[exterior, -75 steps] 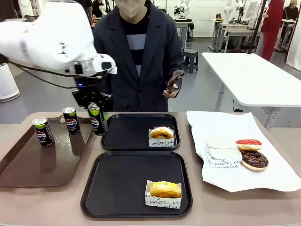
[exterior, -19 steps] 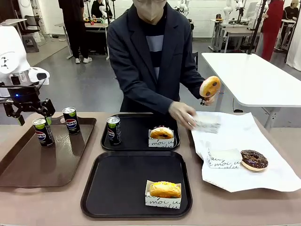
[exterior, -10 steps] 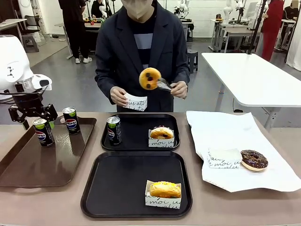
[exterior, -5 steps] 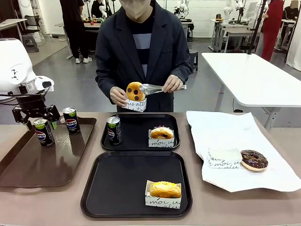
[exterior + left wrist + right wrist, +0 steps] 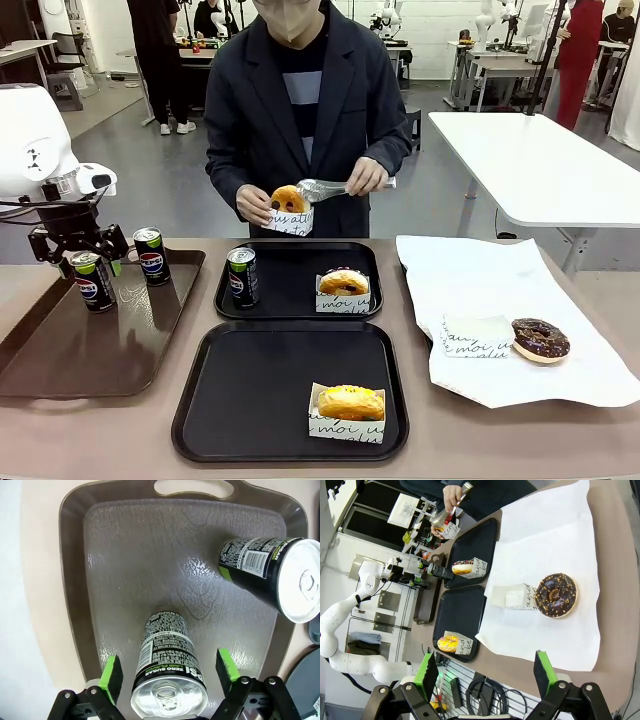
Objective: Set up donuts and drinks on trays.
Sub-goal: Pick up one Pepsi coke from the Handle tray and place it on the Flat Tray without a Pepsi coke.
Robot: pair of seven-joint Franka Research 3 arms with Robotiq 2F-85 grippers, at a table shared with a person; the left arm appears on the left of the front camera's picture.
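Near tray (image 5: 250,400): yellow donut (image 5: 350,402) in near-right corner, no drink. L end effector (image 5: 169,671) now down astride Pepsi can (image 5: 167,650) on brown tray (image 5: 125,555), desk's left edge, pads apart, so likely near tray's drink. R end effector (image 5: 485,672) apart, empty.

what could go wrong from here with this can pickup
The left jaws straddle one can near its top, not touching it; an uneven close might tip it on the brown tray.
The other can stands close by, so a swinging lift could knock it.
The person's hand holds a donut just beyond the far black tray; a carry across there may collide.
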